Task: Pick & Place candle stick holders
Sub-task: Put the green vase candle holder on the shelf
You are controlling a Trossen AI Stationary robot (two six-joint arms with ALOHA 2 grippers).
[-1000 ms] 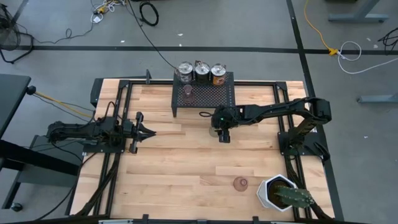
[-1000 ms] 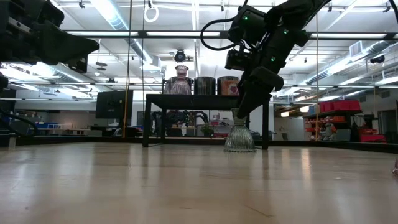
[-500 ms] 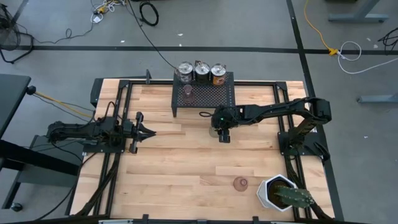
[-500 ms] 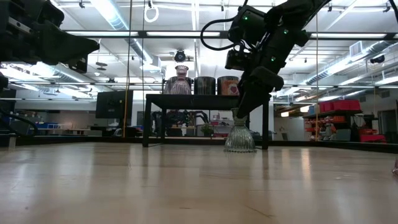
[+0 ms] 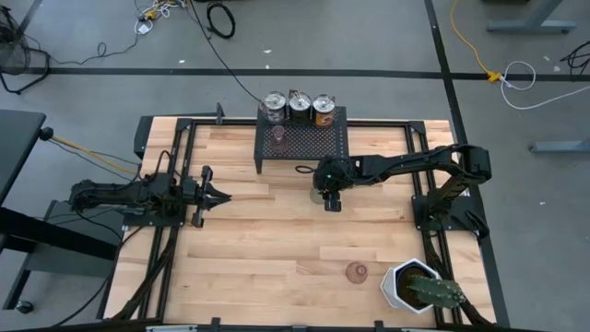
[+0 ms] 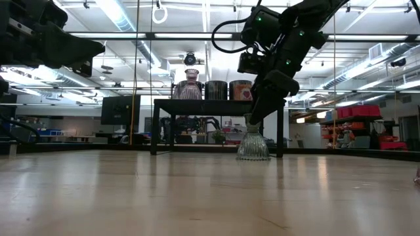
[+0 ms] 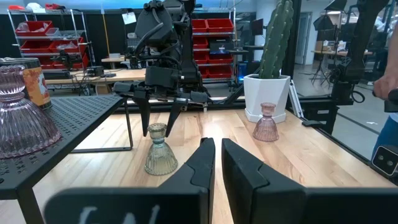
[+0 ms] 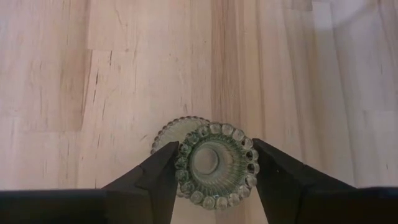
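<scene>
An olive-green glass candle stick holder [image 8: 216,165] stands upright on the wooden table [image 5: 277,240], just in front of the black mesh rack [image 5: 318,146]. My right gripper [image 5: 330,198] reaches down over it and is shut on its top. A pink holder [image 5: 357,271] stands on its foot near the table's front right. Another pink holder [image 5: 278,135] sits on the rack, with three cans along the rack's far edge. My left gripper [image 5: 221,196] waits shut at the table's left, pointing level. My right gripper pinches the green holder's beaded top rim [image 8: 184,163] between its two fingers, one on each opposite side. The fingers come from above, slanting down from the table's right. The holder stays upright, its flared foot [image 6: 253,155] on the table.
A white hexagonal pot with a cactus [image 5: 413,286] stands at the front right corner, close to the pink holder. The rack's legs [image 6: 280,131] stand right behind the green holder. Bare wood lies across the table's middle and front left.
</scene>
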